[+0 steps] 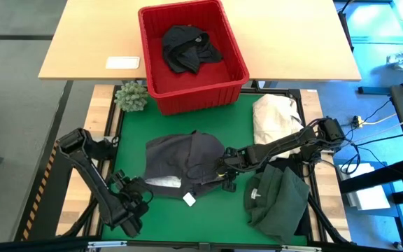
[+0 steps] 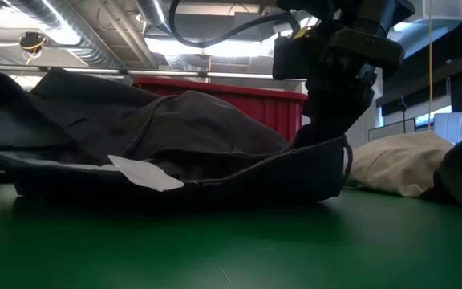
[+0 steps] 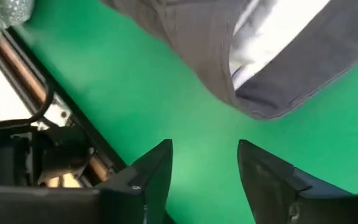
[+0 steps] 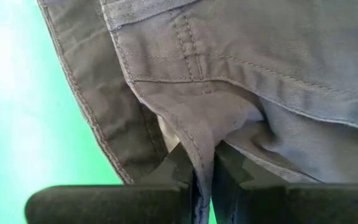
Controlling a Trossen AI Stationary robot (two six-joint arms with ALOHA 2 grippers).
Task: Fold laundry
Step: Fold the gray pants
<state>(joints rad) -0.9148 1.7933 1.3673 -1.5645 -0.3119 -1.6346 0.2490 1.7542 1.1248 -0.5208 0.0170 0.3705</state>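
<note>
A: Right, where's the garment being worked?
B: Dark grey garment (image 1: 184,159) is spread on the green mat (image 1: 135,126), in front of the red basket (image 1: 191,91). White tag (image 1: 189,199) sits at its near edge.
A: Right gripper?
B: Right gripper (image 4: 204,180) has its fingers pinched together on a fold of that grey garment, at its edge toward the dark green garment (image 1: 278,196).
A: Left one?
B: Left gripper (image 3: 204,168) is over bare mat just off the grey garment's near corner, fingers apart, nothing between them.
A: Other laundry?
B: Black garment (image 1: 189,47) lies inside the red basket. Cream cloth heap (image 1: 275,115) lies beside the basket, above the green garment.
</note>
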